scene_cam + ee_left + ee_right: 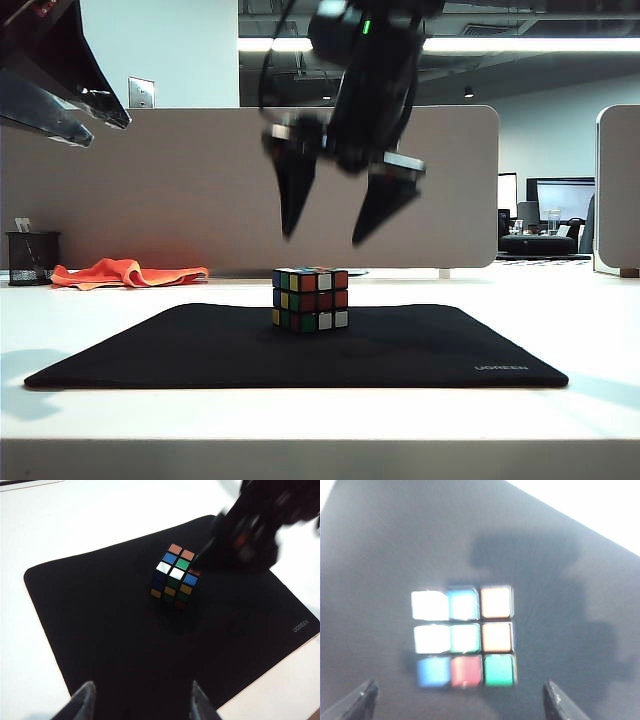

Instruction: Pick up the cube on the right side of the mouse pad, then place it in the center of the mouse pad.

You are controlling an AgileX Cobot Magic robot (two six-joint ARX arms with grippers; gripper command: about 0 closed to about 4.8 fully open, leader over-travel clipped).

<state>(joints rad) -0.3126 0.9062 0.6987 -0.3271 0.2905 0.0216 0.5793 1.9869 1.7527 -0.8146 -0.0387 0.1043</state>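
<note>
The cube (310,298) is a scrambled puzzle cube standing free near the middle of the black mouse pad (150,350). My right gripper (322,238) hangs blurred just above it, open, with both fingers clear of the cube. In the right wrist view the cube (464,636) lies on the mouse pad (380,540) beyond the right gripper (460,692), whose jaws stand wider than the cube. My left gripper (105,132) is high at the far left, open and empty. In the left wrist view the left gripper (142,685) looks over the mouse pad (100,630) at the cube (175,577).
An orange cloth (125,272) and a black mesh pen holder (32,258) sit at the back left of the white table. A grey partition (200,190) runs behind the pad. White table surface (580,320) surrounds the pad.
</note>
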